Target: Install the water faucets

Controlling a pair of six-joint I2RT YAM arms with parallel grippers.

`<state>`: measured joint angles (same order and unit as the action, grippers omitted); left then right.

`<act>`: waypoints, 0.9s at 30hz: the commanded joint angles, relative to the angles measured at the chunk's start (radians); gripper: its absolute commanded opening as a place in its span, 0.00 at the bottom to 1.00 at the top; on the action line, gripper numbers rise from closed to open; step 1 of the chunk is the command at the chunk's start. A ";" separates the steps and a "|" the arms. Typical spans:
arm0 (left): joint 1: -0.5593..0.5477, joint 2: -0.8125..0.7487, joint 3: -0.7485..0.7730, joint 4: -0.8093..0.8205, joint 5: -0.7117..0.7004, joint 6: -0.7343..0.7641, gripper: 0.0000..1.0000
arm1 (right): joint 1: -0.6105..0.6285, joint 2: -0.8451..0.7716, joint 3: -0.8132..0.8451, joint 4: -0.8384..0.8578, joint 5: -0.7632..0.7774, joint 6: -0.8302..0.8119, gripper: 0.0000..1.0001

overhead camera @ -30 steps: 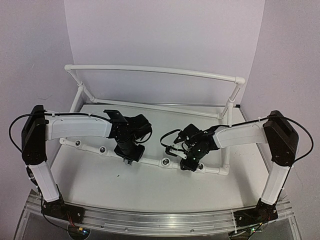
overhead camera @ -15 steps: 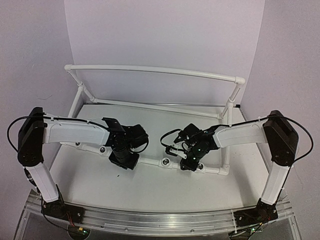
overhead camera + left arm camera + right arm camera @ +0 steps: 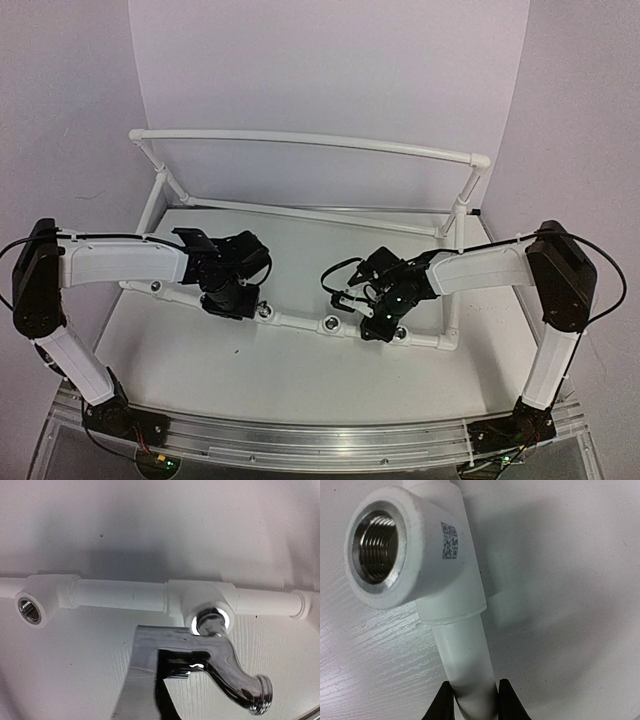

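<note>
- Left gripper (image 3: 233, 300): closed on the water faucet (image 3: 220, 655), whose inlet sits at the mouth of a pipe socket (image 3: 200, 622). Risk: cross-threading if the inlet enters tilted.
- Right gripper (image 3: 472, 702): clamped around the white pipe (image 3: 465, 650). Risk: if this clamp slips, the pipe can roll under turning force.
- Markings: one QR code (image 3: 449, 540) on the tee fitting (image 3: 432, 580); no legible text.

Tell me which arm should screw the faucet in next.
Left. The left end effector holds the faucet, inlet at a socket; the right end effector is clamped on the white pipe, bracing it.
</note>
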<state>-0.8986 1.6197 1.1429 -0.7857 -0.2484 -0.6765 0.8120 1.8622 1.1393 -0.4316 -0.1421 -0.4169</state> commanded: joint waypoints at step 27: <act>0.026 0.154 0.230 0.194 0.165 0.294 0.01 | -0.019 0.051 -0.009 -0.051 0.029 0.091 0.08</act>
<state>-0.8427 1.7289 1.2812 -0.5831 -0.1324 -0.4694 0.8120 1.8622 1.1393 -0.4316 -0.1428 -0.4156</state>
